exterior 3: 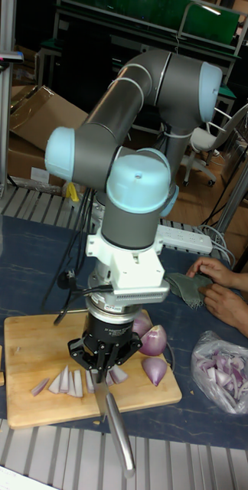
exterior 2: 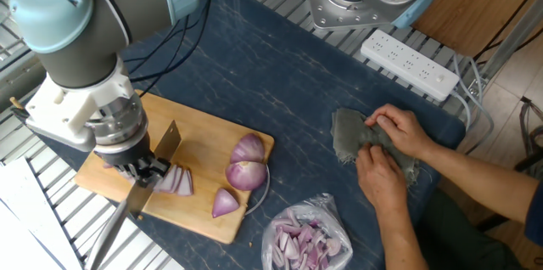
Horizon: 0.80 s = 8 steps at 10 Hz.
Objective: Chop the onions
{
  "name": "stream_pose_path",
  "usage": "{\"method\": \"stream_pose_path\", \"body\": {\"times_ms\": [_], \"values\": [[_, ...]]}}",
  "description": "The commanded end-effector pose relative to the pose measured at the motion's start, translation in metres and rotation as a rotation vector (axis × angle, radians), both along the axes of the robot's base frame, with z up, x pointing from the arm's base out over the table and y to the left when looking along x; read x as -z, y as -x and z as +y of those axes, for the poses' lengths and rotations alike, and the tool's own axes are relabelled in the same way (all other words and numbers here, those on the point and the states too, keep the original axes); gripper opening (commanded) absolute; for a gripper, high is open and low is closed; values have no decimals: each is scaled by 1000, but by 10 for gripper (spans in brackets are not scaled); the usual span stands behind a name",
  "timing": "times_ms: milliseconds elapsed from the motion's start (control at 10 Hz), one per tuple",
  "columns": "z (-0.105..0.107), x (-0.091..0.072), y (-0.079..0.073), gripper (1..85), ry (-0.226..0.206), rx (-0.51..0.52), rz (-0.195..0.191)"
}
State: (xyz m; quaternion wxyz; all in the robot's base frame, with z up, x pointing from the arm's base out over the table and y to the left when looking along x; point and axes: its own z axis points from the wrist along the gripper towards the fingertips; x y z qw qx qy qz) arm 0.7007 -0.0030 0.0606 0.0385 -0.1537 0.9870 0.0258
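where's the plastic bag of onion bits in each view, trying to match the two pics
Fixed view: the plastic bag of onion bits lies at the bottom edge, right of centre, just off the cutting board.
Tall fixed view: same bag at the right edge, lower half.
Shared landmark: the small onion wedge on the board beside the bag.

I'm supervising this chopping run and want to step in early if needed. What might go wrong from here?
1. The knife in the gripper sits at the cutting board's near edge; slices there might get pushed off.
2. The uncut onion pieces are rounded and loose, so they may roll or slip under the blade.
3. A person's hands, holding a grey cloth, rest on the same table; a wide swing of the arm could come close to them.
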Motion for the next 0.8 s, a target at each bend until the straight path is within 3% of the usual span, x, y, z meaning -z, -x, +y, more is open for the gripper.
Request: {"method": "stream_pose_path", "body": {"times_ms": [0, 200, 300, 400, 700], "values": [[-7, -9, 11, 10, -20, -12, 23], [-13, -38, 23, 10, -17, -6, 72], [-14, -36, 24, 10, -2, -2, 66], [-13, -32, 23, 10, -22, -3, 53], [-7, -47, 29, 10, 17, 20, 72]]}}
